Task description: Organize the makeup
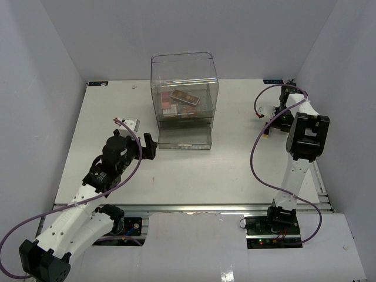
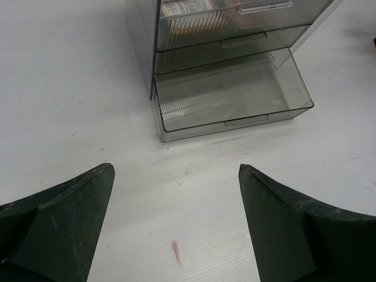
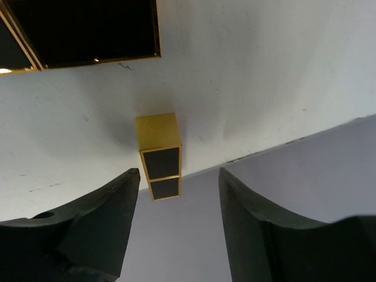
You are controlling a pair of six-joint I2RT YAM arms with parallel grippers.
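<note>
The small gold-and-black case [image 3: 160, 154] lies on the table [image 3: 264, 70] close by the wall. It is just ahead of the right gripper [image 3: 179, 171], whose jaws stand partly apart and hold nothing. The case is judged light, stiff and slippery, best taken by its long sides. The left gripper [image 2: 175, 166] is wide and empty.

White table [image 1: 235, 170], seen from above: a clear drawer box [image 1: 184, 76] stands near the middle of its far edge, with the bottom drawer [image 2: 235, 120] pulled out over the tabletop. At the far right, close to the wall, a small gold box [image 3: 158, 132] with black panels sits near a black case [image 3: 82, 29] rimmed in gold, the two not touching. A short red smear [image 2: 175, 252] marks the surface in front of the drawer. Blue tape [image 1: 97, 83] marks the far corners.
</note>
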